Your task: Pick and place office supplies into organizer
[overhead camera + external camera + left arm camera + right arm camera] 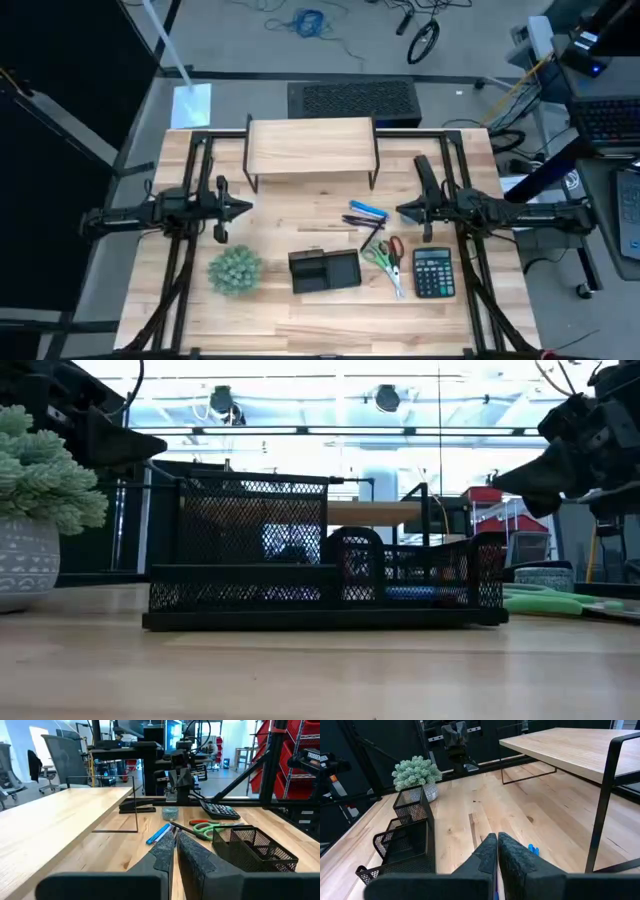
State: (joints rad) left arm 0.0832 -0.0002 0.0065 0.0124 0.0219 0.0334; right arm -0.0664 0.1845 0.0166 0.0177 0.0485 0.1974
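The black mesh organizer (324, 270) stands on the table near the front middle; it also shows in the low view (325, 575). To its right lie blue pens (367, 212), a dark pen (371, 238), and green-handled and red-handled scissors (385, 258). My left gripper (246, 208) hovers shut at the table's left, above the wood. My right gripper (402, 211) hovers shut at the right, just beside the blue pens, touching nothing. In the left wrist view the pens (159, 833) and scissors (207, 827) lie ahead of the shut fingers (175, 845).
A light wooden riser shelf (311, 146) stands at the table's far middle. A fuzzy green plant in a pot (235, 270) sits left of the organizer. A black calculator (433, 272) lies at the front right. A stapler (137, 807) and small tin (170, 812) show beyond the pens.
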